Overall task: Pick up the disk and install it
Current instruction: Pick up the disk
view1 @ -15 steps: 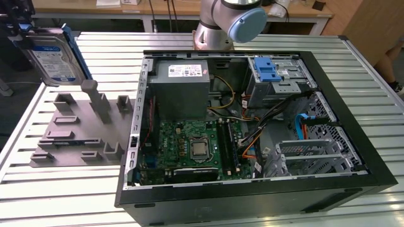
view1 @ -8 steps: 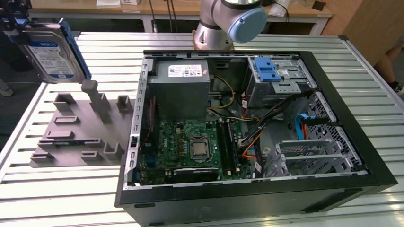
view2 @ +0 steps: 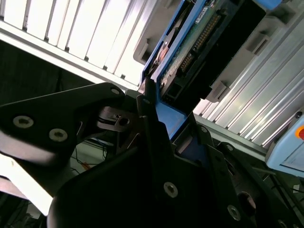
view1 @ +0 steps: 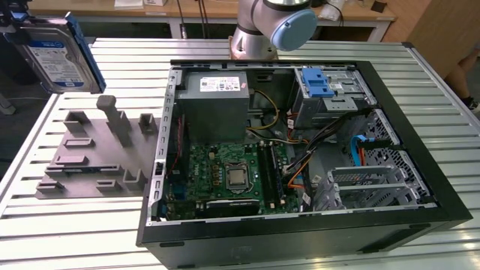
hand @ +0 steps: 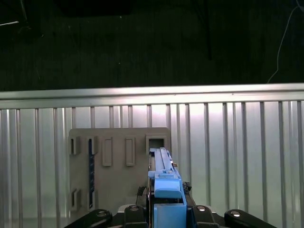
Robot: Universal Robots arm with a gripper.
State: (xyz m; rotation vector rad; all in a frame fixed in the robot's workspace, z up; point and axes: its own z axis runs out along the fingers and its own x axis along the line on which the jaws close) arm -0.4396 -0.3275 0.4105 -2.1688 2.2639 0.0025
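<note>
The disk [view1: 56, 56], a silver drive with a blue-and-white label in a blue carrier, hangs upright in the air at the exterior view's far left, above the table's edge. My gripper [view1: 21, 23] is shut on its upper end. In the second wrist view the black fingers [view2: 147, 123] clamp the blue carrier, and the disk [view2: 209, 42] shows its circuit-board side. Seen edge-on in the first wrist view, the disk [hand: 165, 183] rises from the gripper [hand: 166, 213] above the grey fixture plate.
A grey fixture plate [view1: 90, 152] with upright posts lies on the slatted metal table [view1: 75, 236]. The open computer case [view1: 300, 140] holds a power supply [view1: 213, 107], a motherboard [view1: 232, 174] and a blue caddy [view1: 318, 84] in the drive bay. The arm's base [view1: 270, 28] stands behind the case.
</note>
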